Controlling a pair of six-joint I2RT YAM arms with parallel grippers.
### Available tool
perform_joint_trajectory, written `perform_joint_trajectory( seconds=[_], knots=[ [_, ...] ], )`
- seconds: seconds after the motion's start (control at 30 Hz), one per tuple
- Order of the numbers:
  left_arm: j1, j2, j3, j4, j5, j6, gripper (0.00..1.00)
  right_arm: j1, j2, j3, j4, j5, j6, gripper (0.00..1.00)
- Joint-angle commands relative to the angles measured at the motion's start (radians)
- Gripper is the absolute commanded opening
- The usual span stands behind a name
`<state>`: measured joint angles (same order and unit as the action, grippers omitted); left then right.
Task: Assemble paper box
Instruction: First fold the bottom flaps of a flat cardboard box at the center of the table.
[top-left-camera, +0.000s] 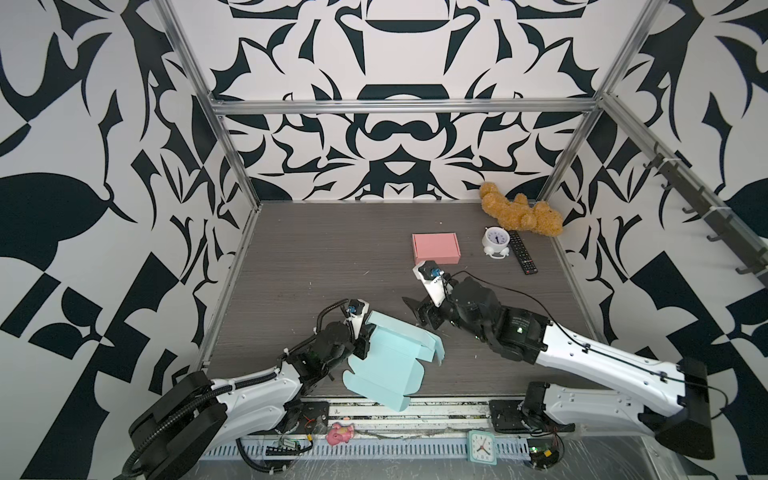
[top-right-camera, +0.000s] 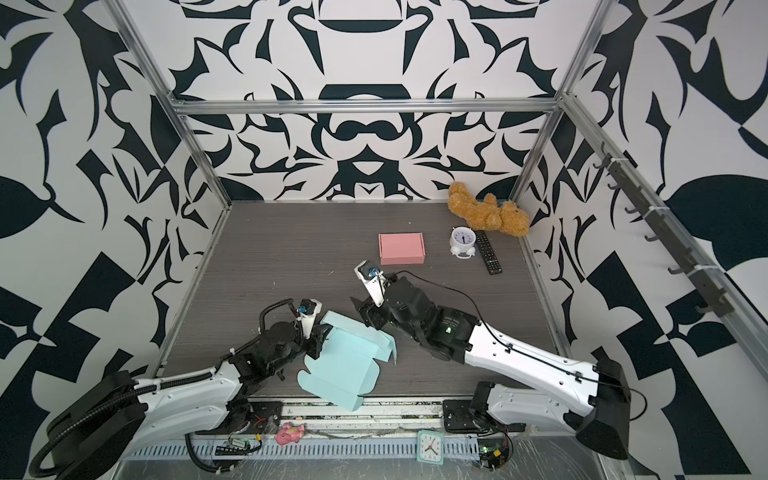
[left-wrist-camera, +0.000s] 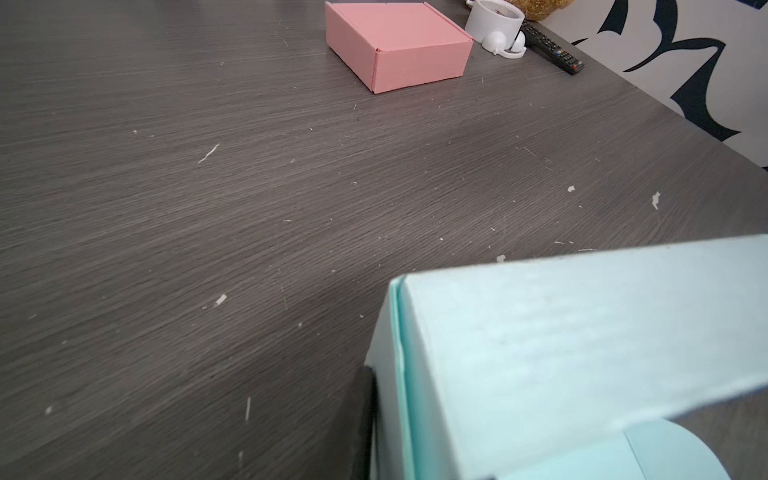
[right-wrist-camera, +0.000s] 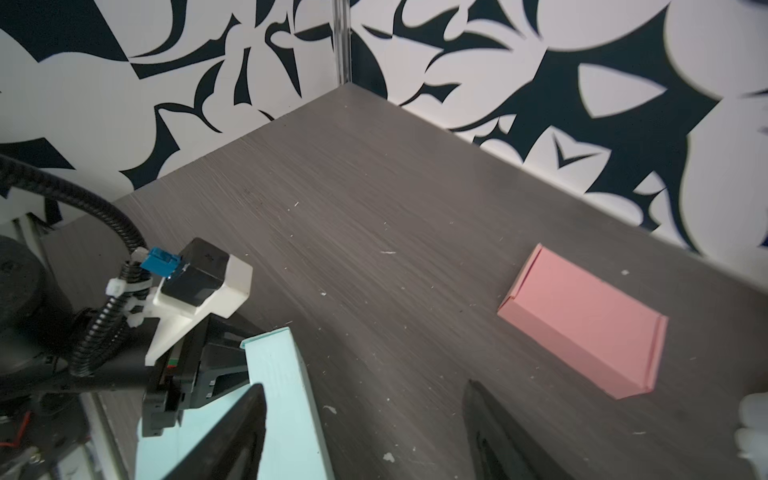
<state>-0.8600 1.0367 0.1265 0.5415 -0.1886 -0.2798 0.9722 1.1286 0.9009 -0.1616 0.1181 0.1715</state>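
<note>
- top views: the pale blue part-folded paper box blank (top-left-camera: 386, 365) (top-right-camera: 345, 365) sits at the lower centre of the frame on the grey wood-grain table (top-left-camera: 307, 257). its lower corner reaches over the table's front edge.
- top views: the left gripper (top-left-camera: 360, 341) is clamped on the blank's left edge. the right gripper (top-left-camera: 419, 313) stands with jaws apart just above and right of the blank's raised wall (top-left-camera: 395, 328), holding nothing.
- left wrist view: the raised wall (left-wrist-camera: 561, 332) fills the lower right. one dark finger (left-wrist-camera: 363, 415) presses its outer face, and the other finger is hidden behind the card.
- right wrist view: the right gripper (right-wrist-camera: 365, 384) shows both black fingers (right-wrist-camera: 245, 432) spread wide at the bottom edge. the raised wall (right-wrist-camera: 282, 386) lies just beside the lower-left one, and contact cannot be told. the pink closed cardboard box (right-wrist-camera: 582, 324) at right is well apart.
- handling, as judged: light, thin card, stiff across its panels but hinging freely at the creases. it looks smooth and easily dented. best taken on a panel edge close to a crease, not by the loose flap tips.
</note>
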Motion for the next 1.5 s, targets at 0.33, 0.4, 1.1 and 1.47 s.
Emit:
perform_joint_trajectory(
  seconds=[0.33, 0.4, 1.1, 1.47],
  knots=[
    [-0.02, 0.096, 0.079, 0.035, -0.019, 0.028, 0.22, -0.125, 0.246, -0.031, 0.117, -0.391, 0.261, 0.7],
    [-0.024, 0.107, 0.084, 0.038, -0.021, 0.031, 0.22, -0.139, 0.269, -0.05, 0.157, -0.41, 0.28, 0.67],
    [-0.04, 0.136, 0.062, 0.045, -0.13, -0.022, 0.19, -0.155, 0.347, -0.117, 0.236, -0.526, 0.393, 0.37],
    [-0.062, 0.152, 0.076, 0.043, -0.175, -0.018, 0.11, -0.072, 0.324, -0.203, 0.413, -0.57, 0.553, 0.37]
  ],
)
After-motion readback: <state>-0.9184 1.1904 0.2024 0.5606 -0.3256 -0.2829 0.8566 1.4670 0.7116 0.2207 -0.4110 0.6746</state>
